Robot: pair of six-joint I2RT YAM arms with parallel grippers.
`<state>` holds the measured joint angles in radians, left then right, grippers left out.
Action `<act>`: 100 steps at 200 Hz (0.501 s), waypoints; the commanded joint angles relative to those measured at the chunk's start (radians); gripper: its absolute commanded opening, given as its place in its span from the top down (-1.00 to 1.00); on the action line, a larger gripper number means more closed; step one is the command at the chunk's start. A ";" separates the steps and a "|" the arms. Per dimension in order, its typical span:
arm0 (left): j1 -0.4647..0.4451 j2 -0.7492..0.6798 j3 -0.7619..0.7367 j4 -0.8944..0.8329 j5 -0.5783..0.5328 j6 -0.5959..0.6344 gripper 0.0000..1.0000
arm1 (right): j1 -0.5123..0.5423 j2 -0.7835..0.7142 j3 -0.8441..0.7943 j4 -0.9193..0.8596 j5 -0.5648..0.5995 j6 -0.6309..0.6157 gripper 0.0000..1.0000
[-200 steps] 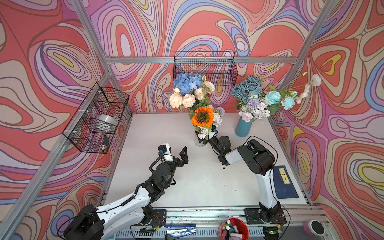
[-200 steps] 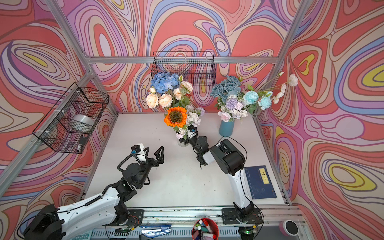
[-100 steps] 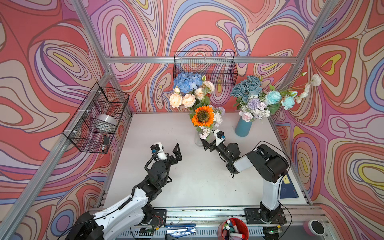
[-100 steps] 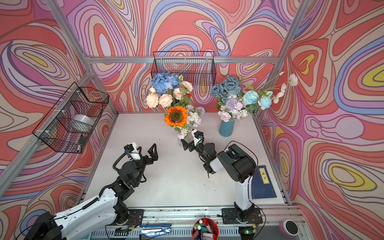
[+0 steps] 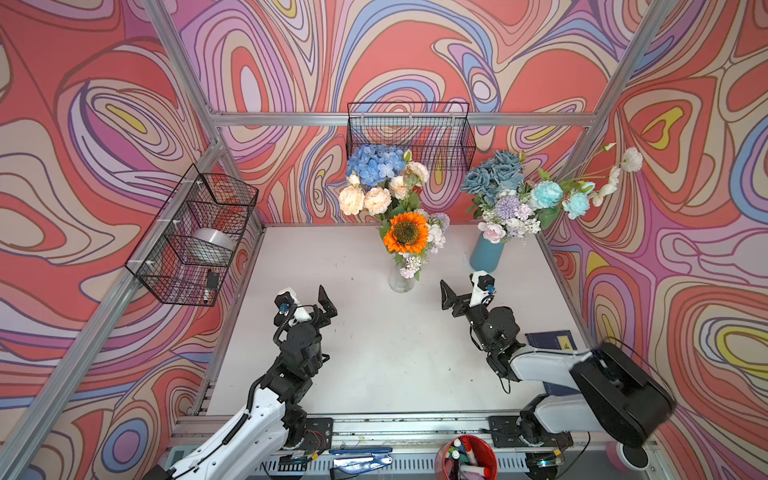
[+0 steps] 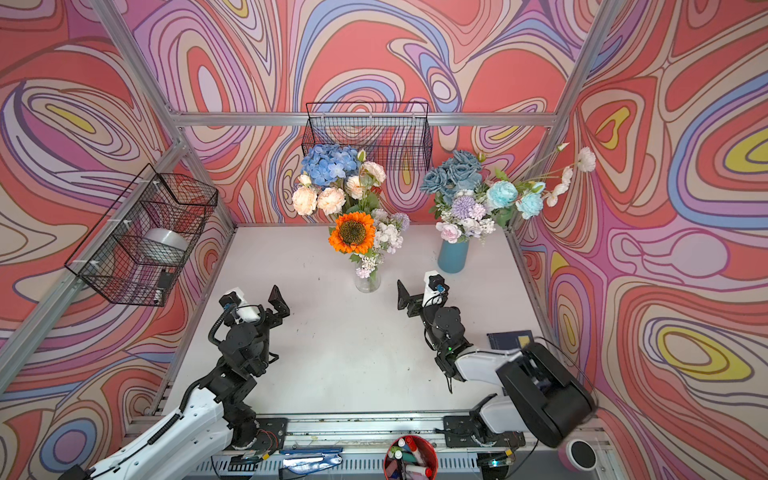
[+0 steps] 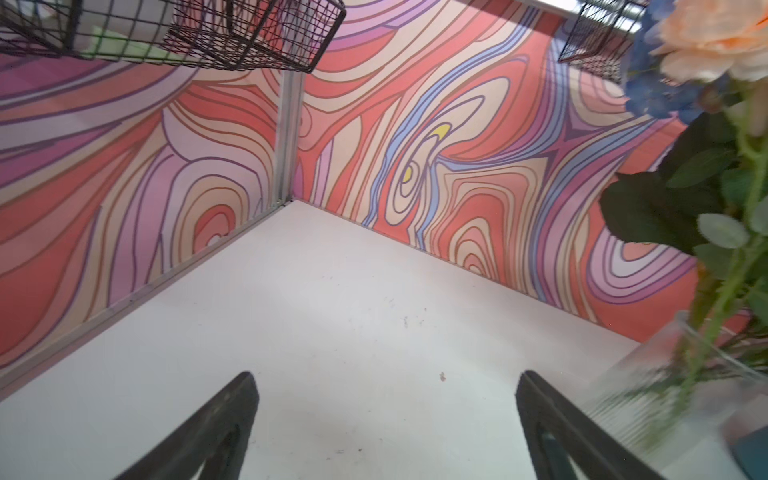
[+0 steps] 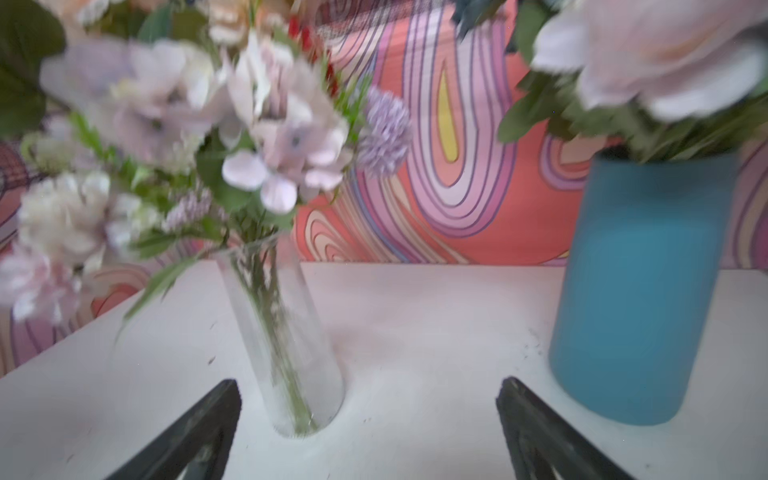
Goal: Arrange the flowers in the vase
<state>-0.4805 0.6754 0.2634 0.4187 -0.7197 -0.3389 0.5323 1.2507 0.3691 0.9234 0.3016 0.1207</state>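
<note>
Glass vase (image 5: 401, 280): clear, narrow, standing mid-desk and carrying a tall, wide bunch of flowers (image 5: 406, 232). A second bunch stands in the blue vase (image 5: 486, 253) towards the right rear of the desk (image 5: 374, 353). No loose stem shows on the desk.

Hand state: left hand (image 7: 386, 376) and right hand (image 8: 368, 382) both stand with fingers spread wide and hold nothing.

Hazards, as judged:
- The glass vase looks top-heavy. A sideways brush from either hand, or a snag on a low bloom, would likely tip it.
- In the right wrist view the glass vase sits just beyond the spread fingers; a forward move could strike it.
- The blue vase stands near the right hand; a wide swing could knock it.

Not readable:
- The right wrist view is blurred, so fine spacing cannot be judged.
- Stems inside the blue vase are hidden.
- The right arm covers part of a dark book (image 5: 552, 340).
- In both top views the wrist camera hides part of each hand.
</note>
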 commanded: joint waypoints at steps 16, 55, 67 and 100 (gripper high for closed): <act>0.081 0.101 -0.003 0.017 -0.026 0.109 -1.00 | -0.047 -0.146 0.089 -0.504 0.184 -0.116 -0.97; 0.193 0.311 0.058 0.057 0.065 0.134 -1.00 | -0.153 -0.063 0.092 -0.515 0.197 -0.195 -0.97; 0.212 0.363 0.096 0.031 0.104 0.149 -1.00 | -0.209 -0.004 0.105 -0.518 0.178 -0.173 -0.97; 0.245 0.502 0.120 0.088 0.145 0.192 -1.00 | -0.322 0.144 0.108 -0.415 0.095 -0.117 -0.97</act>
<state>-0.2558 1.1107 0.3531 0.4587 -0.6281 -0.1959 0.2691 1.3190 0.4679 0.4553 0.4454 -0.0238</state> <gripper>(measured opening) 0.999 0.985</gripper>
